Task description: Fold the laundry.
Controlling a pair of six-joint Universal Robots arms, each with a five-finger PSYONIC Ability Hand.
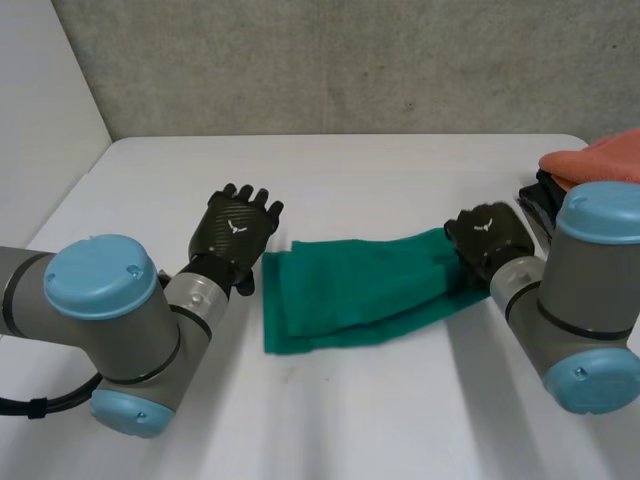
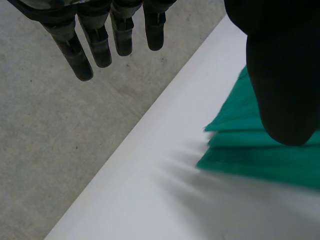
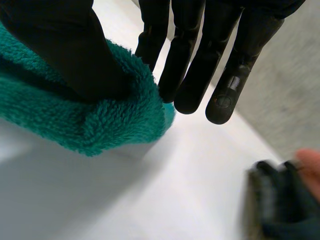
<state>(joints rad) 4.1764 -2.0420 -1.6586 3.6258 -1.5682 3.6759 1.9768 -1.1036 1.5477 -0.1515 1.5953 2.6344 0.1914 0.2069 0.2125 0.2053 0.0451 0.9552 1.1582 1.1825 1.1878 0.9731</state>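
Observation:
A green terry towel point(image 1: 360, 290) lies folded into a long band across the middle of the white table point(image 1: 350, 170). My right hand point(image 1: 488, 235) is at the towel's right end and lifts it slightly. In the right wrist view the thumb point(image 3: 65, 45) presses into the green towel point(image 3: 100, 115) and the fingers point(image 3: 190, 60) meet its edge from the other side, so the end is pinched. My left hand point(image 1: 235, 230) hovers just left of the towel's left end, fingers point(image 2: 95, 40) straight and spread, with nothing in it. Beside its thumb lie the towel's layered left corners point(image 2: 250, 150).
An orange cloth point(image 1: 600, 160) lies at the table's right edge on a dark object point(image 1: 540, 200), close behind my right arm. The same dark object point(image 3: 280, 200) sits beyond my right fingertips. A grey wall stands behind the table's far edge.

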